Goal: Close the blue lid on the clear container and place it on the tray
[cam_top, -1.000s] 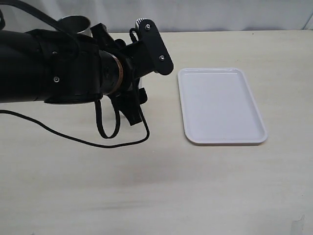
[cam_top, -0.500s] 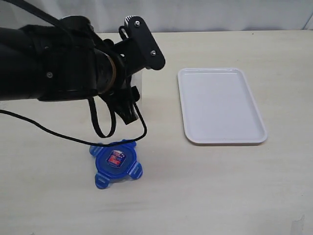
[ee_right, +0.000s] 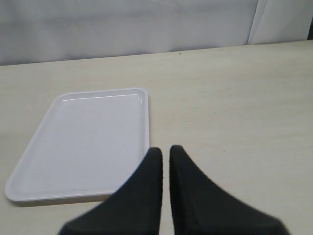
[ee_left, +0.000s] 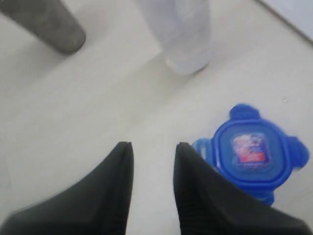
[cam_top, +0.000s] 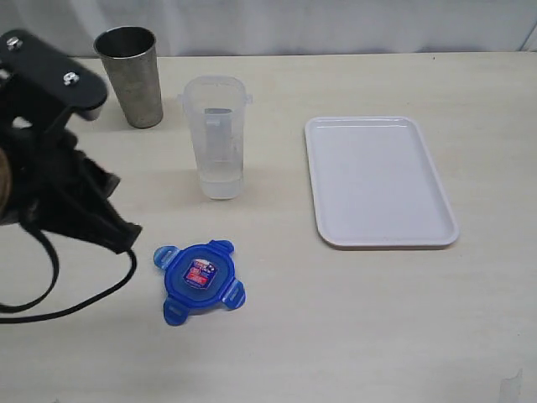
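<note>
The blue lid (cam_top: 200, 281) lies flat on the table, label up, in front of the clear container (cam_top: 217, 138), which stands upright and uncovered. The white tray (cam_top: 382, 180) lies to the right with nothing on it. My left arm (cam_top: 59, 185) hangs at the left edge of the exterior view. In the left wrist view the left gripper (ee_left: 152, 147) is open with nothing between its fingers, just beside the lid (ee_left: 252, 154), with the container (ee_left: 181, 34) beyond. My right gripper (ee_right: 165, 149) is shut and empty, well away from the tray (ee_right: 83, 142).
A dull steel cup (cam_top: 130, 77) stands at the back left, beside the container, and shows too in the left wrist view (ee_left: 49, 22). A black cable (cam_top: 84, 298) loops from the left arm over the table, left of the lid.
My left arm has swung back to the left, uncovering the steel cup and the clear container. The blue lid lies where it lay half a second ago.
</note>
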Tool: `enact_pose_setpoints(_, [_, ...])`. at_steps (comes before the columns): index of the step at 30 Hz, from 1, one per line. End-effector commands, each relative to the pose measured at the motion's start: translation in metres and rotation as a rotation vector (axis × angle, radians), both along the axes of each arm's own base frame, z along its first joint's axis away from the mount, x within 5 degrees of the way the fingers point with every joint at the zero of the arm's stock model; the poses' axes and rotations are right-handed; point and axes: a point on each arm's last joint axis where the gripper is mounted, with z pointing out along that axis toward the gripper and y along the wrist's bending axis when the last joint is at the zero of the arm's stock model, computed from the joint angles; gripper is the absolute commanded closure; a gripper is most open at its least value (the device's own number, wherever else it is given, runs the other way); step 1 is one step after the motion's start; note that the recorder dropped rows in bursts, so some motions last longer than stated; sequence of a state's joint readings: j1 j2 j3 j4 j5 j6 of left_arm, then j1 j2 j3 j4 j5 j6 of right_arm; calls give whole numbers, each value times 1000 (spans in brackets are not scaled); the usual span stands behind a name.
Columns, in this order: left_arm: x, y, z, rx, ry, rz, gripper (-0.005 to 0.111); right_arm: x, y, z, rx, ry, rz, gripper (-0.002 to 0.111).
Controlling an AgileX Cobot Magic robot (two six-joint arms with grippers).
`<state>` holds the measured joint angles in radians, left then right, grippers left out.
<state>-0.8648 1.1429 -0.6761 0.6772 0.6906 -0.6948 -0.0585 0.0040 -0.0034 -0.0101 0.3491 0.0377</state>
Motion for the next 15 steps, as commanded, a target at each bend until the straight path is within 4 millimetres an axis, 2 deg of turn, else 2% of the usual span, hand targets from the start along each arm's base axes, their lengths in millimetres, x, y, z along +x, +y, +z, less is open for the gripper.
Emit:
enact_pose_setpoints(1, [-3,24,-29,-74,95,166,78,0,0,-1,2,-3,-8,103])
enact_pose_setpoints(6, [7,18,-56,-262,132,87,78,0,0,-1,2,-3,-8,103])
enact_pose_setpoints(8, [16,18,-65,-274,146,105,72,0,0,-1,2,-3,-8,103])
enact_pose_setpoints(12, [34,19,-90,-283,188,148,53,0,0,-1,2,-3,-8,103])
enact_pose_setpoints(15, [41,16,-109,-278,227,152,53,0,0,-1,2,-3,-8,103])
